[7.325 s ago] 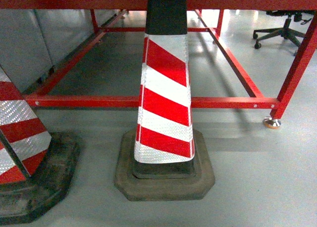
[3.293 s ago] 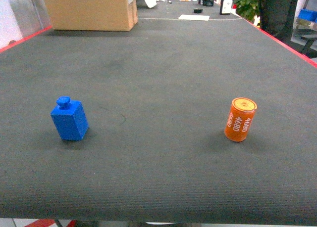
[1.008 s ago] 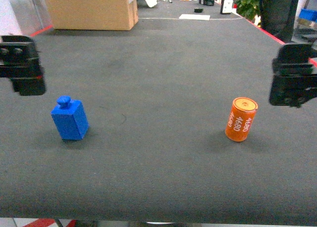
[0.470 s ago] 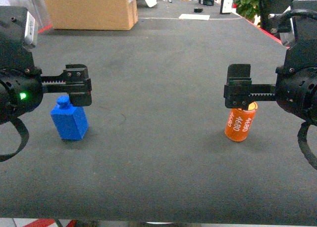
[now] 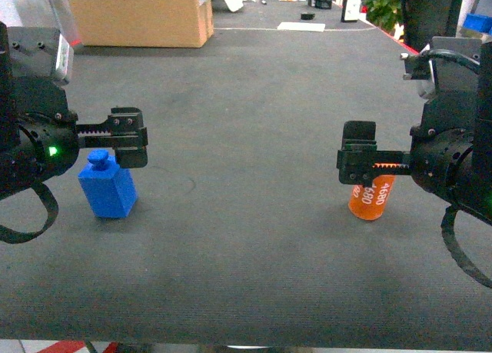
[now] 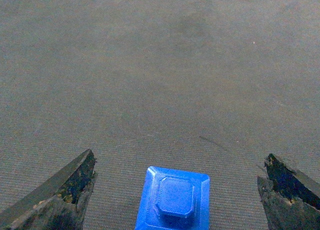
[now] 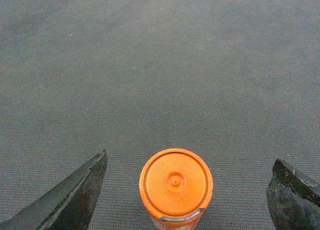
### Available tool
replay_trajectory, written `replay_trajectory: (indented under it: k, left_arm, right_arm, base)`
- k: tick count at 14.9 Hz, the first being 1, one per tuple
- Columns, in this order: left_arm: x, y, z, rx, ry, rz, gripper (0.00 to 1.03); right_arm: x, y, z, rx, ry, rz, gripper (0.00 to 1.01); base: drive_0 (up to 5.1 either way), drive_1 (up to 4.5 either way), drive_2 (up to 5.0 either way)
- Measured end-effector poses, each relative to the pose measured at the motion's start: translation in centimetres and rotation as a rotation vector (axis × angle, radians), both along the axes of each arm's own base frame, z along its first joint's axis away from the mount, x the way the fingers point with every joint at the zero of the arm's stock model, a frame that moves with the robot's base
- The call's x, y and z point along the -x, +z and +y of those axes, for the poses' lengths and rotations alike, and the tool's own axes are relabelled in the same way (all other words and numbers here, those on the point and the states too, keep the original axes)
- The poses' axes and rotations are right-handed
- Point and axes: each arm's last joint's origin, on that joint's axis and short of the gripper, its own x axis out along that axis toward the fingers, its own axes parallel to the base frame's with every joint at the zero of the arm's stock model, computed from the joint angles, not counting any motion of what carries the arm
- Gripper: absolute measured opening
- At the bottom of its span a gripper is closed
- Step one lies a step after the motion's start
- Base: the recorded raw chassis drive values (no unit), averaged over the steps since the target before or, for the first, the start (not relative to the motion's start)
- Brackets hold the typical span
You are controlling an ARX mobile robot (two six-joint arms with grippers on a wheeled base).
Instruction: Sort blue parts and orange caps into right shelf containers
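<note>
Blue part (image 6: 173, 200) between spread left hand (image 6: 175, 190) fingers, orange cap (image 7: 176, 184) between spread right hand (image 7: 185, 190) fingers

You are seeing the part (image 5: 108, 188) standing left on the table (image 5: 254, 253), the cap (image 5: 371, 199) standing right, well apart, the box (image 5: 142, 13) sitting behind.

Brightness: even, moderate light is seen across the grey mat (image 5: 254, 238).
Source: light appears to fall from overhead.
Shadows: soft, faint patches are cast beside the blue part (image 5: 108, 185) and orange cap (image 5: 370, 198).
Glare: none is noted.
Focus: wrist views are slightly soft; the near fingertips (image 6: 60, 195) are blurred.
</note>
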Motion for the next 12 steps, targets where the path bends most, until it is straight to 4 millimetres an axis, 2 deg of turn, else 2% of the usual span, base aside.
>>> replay_trajectory:
  k: [6, 8, 12]
  left_arm:
    - [-0.8, -2.3, 0.4, -0.005, 0.006, 0.069, 0.98]
    - [-0.8, -3.6, 0.4, -0.007, -0.005, 0.109, 0.98]
    - [-0.7, -5.0, 0.3, -0.012, -0.008, 0.146, 0.98]
  right_arm:
    - [-1.0, -1.9, 0.5, -0.003, 0.002, 0.054, 0.98]
    - [-1.1, -2.9, 0.9, -0.010, 0.006, 0.080, 0.98]
    - [-1.2, -4.5, 1.1, -0.016, 0.001, 0.119, 0.98]
  base:
    - [0.0, 0.00, 0.0]
    - [0.0, 0.00, 0.0]
    - [0.0, 0.00, 0.0]
